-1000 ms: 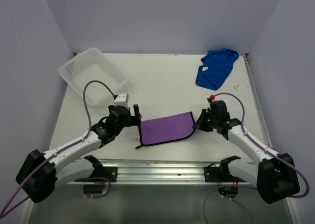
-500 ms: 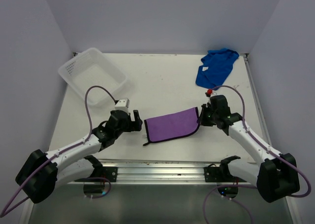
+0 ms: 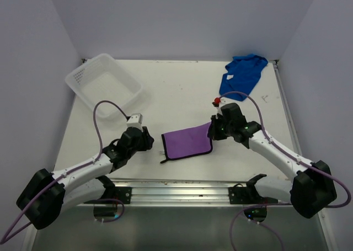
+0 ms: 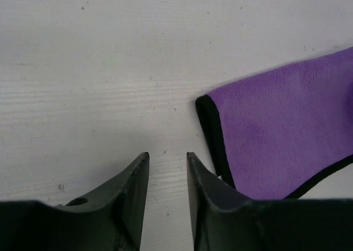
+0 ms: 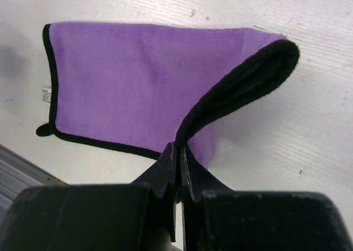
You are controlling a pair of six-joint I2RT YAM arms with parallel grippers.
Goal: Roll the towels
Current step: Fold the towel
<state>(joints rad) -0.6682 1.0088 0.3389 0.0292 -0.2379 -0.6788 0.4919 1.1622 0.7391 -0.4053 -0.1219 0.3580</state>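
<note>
- White table (image 3: pixel 182 91), walls on three sides, both arm bases at the near edge.
- Left arm (image 3: pixel 83 165) reaches in from the near left. Right arm (image 3: pixel 276 151) reaches in from the near right.
- White plastic basket (image 3: pixel 102 83) sits at the far left corner, turned at an angle to the table edges, well apart from both towels.
- Purple towel (image 3: pixel 186 142) lies on the table near the front, between the two grippers. It is mostly flat, with a black trim. Its right edge is lifted off the table and curls over in the right wrist view (image 5: pixel 127 80).
- Blue towel (image 3: pixel 241 74) is crumpled in a heap at the far right corner, well apart from the purple one; neither gripper touches it.
- Right gripper (image 3: pixel 212 131) is at the purple towel's right edge, fingers pinched tight on the black trim (image 5: pixel 179 151) and holding that edge up.
- Left gripper (image 3: pixel 148 142) is low over bare table just beside the purple towel's left corner, not touching it. Its fingers are a narrow gap apart with nothing between them (image 4: pixel 167 160).
- Small white tag (image 5: pixel 46 94) is on the purple towel's left edge in the right wrist view.
</note>
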